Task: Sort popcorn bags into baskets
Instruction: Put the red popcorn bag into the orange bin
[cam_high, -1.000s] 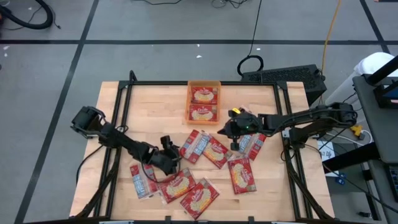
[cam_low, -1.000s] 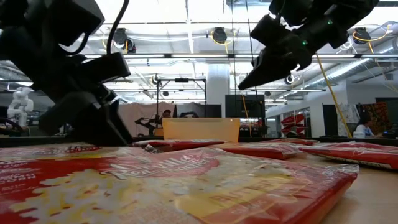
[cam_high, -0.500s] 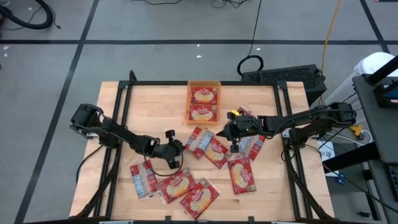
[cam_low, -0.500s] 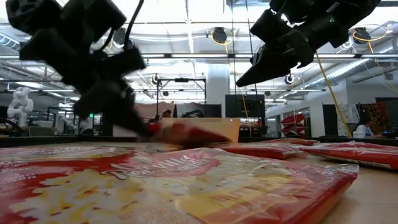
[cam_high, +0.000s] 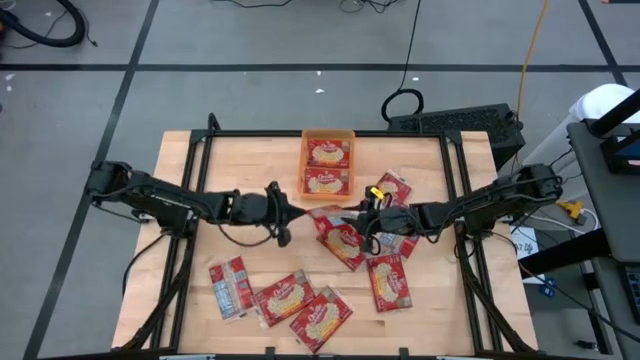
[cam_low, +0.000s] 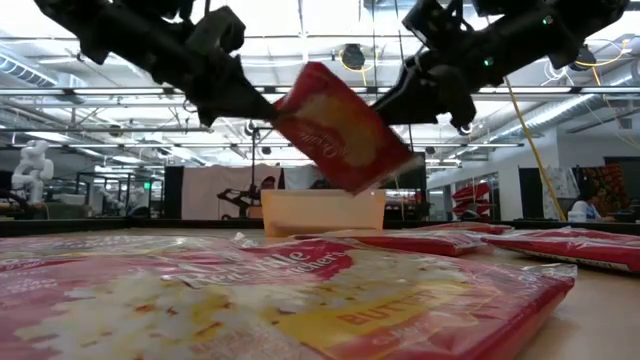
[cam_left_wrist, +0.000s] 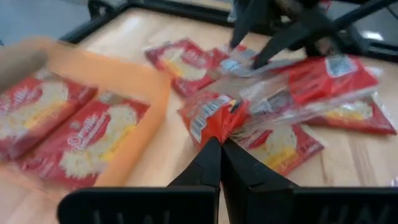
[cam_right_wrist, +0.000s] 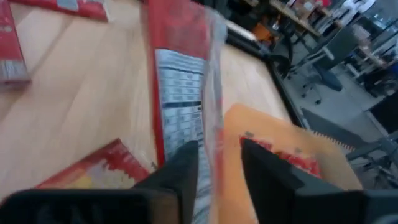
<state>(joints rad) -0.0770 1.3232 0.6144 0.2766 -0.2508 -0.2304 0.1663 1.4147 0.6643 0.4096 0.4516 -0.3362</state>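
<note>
The left gripper (cam_high: 288, 213), arm stretched high across the surface (cam_high: 250, 160), pinches a popcorn bag (cam_low: 340, 130) in mid-air; the right gripper (cam_high: 366, 222) fingers straddle it, spread.

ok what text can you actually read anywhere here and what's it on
"BUTTER": on the nearest bag, low view.
"...ville": script on that same bag, its start blurred.
Back label of the raised bag, pinched by the left hand with the right hand open around it: too blurred to read.
Script on the bags in the tray: too blurred to read.
</note>
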